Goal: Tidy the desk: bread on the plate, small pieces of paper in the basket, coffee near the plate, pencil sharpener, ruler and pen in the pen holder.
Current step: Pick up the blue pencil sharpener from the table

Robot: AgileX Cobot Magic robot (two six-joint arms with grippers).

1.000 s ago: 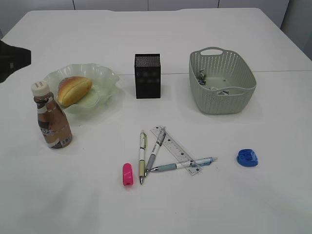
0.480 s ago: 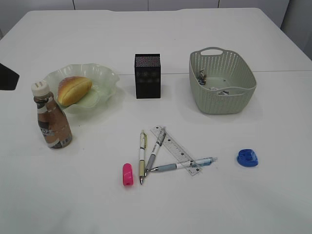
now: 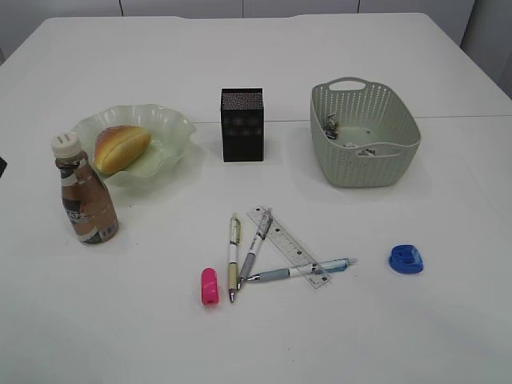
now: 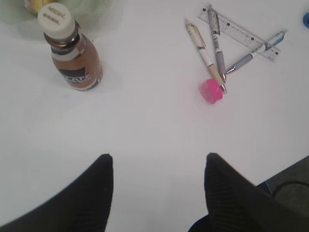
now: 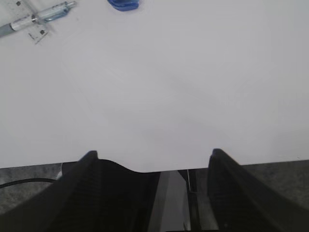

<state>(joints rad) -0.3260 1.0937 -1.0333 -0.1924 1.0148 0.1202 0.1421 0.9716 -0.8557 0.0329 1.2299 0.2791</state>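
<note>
Ahead of the left pincer (image 4: 157, 166), which sits apart and empty, bread (image 3: 122, 147) is plated and coffee (image 4: 70, 51) parked, but pens (image 4: 205, 53), ruler (image 4: 240, 31) and sharpeners remain loose.

A broad white table (image 3: 120, 320) fills nearly the whole exterior view under soft, even light. Pale cabinet fronts (image 3: 240, 7) line the far edge. Speckled grey floor (image 5: 270, 193) shows beneath the table's near edge.

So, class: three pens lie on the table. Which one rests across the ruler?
The blue-tipped pen: it lies almost sideways across the clear ruler's near end. The grey pen only overlaps the far end; the cream pen lies clear.
</note>
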